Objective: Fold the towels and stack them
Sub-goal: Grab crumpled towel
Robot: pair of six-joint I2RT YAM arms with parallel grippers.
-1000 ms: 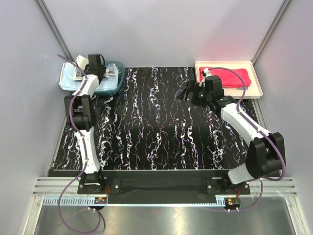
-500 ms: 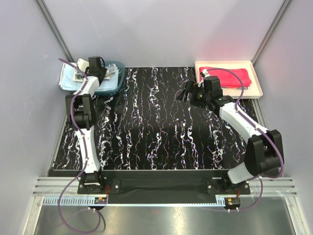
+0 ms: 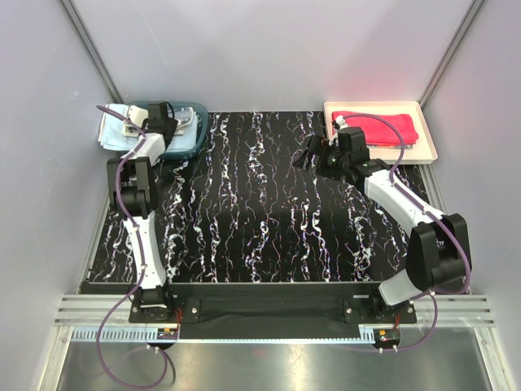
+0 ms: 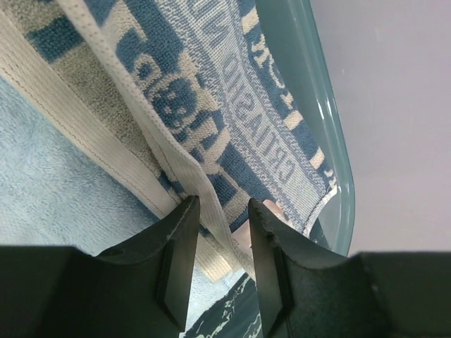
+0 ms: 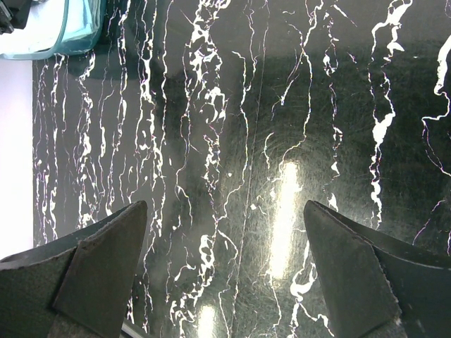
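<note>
Right gripper (image 5: 222,211) spread wide, empty, above table (image 3: 244,212). Red towel (image 3: 383,129) lies in tray (image 3: 427,151). Left gripper (image 4: 220,211) jaws narrow around patterned towel (image 4: 232,105) hem at basket (image 4: 310,105) edge; can't tell if pinched. Risk: 1 thin hem slips on lift, or light blue towel (image 4: 42,190) underneath drags along.

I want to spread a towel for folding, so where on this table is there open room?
The black tabletop is bare across its middle, from the far-left teal basket to the far-right cream tray. Crowded: the basket, where the left gripper sits over the towels, and beside the tray holding the red towel, where the right gripper hovers.
</note>
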